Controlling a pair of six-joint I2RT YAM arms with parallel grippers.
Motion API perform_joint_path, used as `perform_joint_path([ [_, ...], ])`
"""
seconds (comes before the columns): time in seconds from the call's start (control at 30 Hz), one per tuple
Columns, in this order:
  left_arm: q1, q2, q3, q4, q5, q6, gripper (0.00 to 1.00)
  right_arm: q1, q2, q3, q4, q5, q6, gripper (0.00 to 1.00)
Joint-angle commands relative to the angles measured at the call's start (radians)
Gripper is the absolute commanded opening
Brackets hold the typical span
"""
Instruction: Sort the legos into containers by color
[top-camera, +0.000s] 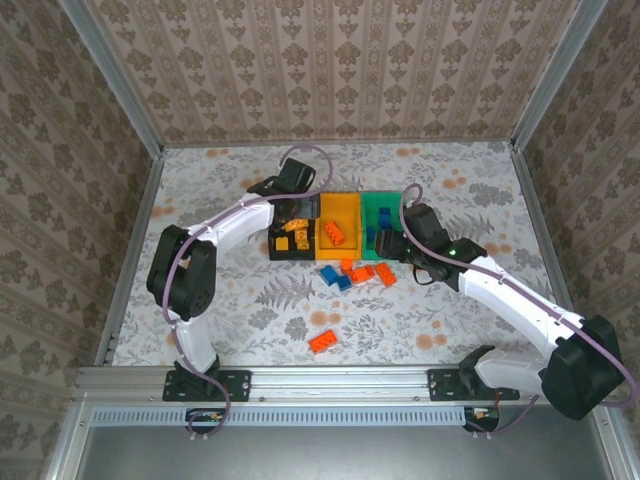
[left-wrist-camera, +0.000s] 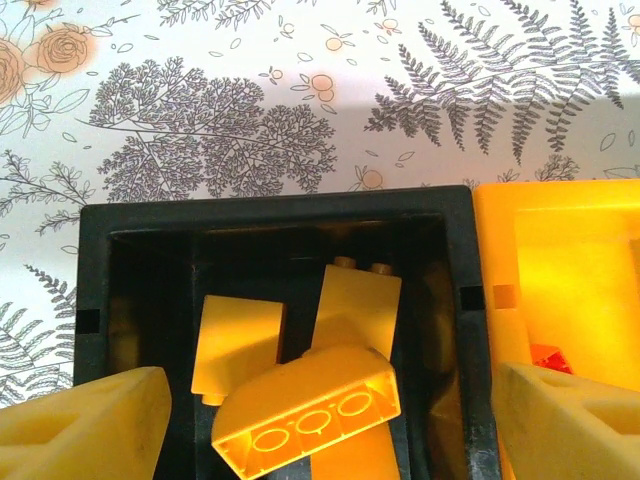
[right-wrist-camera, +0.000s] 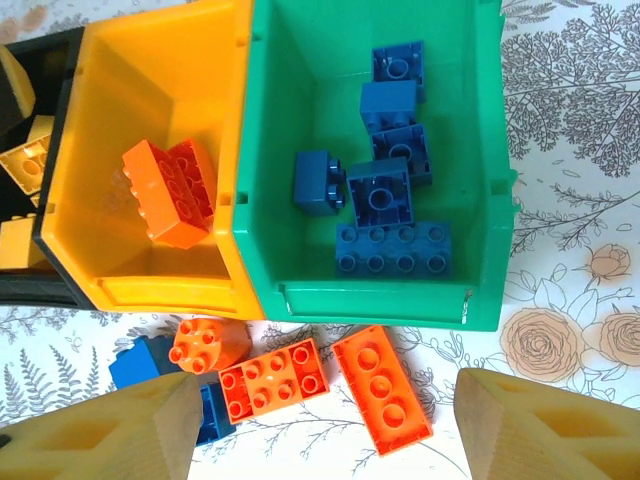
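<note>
From above, the black bin (top-camera: 274, 252), yellow bin (top-camera: 340, 205) and green bin (top-camera: 378, 204) stand on the worktop (top-camera: 450, 310), loose bricks (top-camera: 352, 272) just before them. The left fingers (left-wrist-camera: 85, 425) gape, empty, over yellow bricks (left-wrist-camera: 305, 405) in the black bin. The right fingers (right-wrist-camera: 100, 435) gape, empty, above orange bricks (right-wrist-camera: 275, 385) beside the green bin of blue bricks (right-wrist-camera: 392, 248).

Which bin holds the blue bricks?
The green bin, at the row's right end; the black bin holds yellow bricks, the yellow-orange bin red-orange bricks.
</note>
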Motion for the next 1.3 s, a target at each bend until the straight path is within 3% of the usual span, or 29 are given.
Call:
perform_joint_path([
  [0.0, -0.005, -0.095, 0.013, -0.001, 0.030, -0.020, 0.88, -0.003, -0.034, -0.017, -0.028, -0.032, -0.001, 0.70],
  [0.3, -0.108, -0.411, -0.173, 0.037, 0.037, -0.040, 1.00, 0.086, -0.044, -0.046, -0.031, -0.124, -0.043, 0.71],
  [0.53, -0.211, -0.691, -0.400, -0.009, -0.049, -0.113, 1.00, 0.327, 0.069, -0.027, -0.039, -0.170, -0.091, 0.74],
  [0.6, -0.214, -0.783, -0.469, -0.037, -0.076, -0.148, 1.00, 0.420, 0.124, -0.011, -0.037, -0.170, -0.117, 0.82],
  [0.87, -0.192, -1.099, -0.619, -0.230, -0.157, -0.214, 1.00, 0.649, 0.345, 0.089, -0.019, -0.132, -0.225, 0.86],
  [1.1, -0.146, -1.255, -0.680, -0.332, -0.142, -0.248, 1.00, 0.669, 0.475, 0.162, 0.043, -0.130, -0.273, 0.87],
  [1.27, -0.132, -1.273, -0.693, -0.346, -0.129, -0.251, 1.00, 0.639, 0.563, 0.191, 0.025, -0.271, -0.289, 0.86],
])
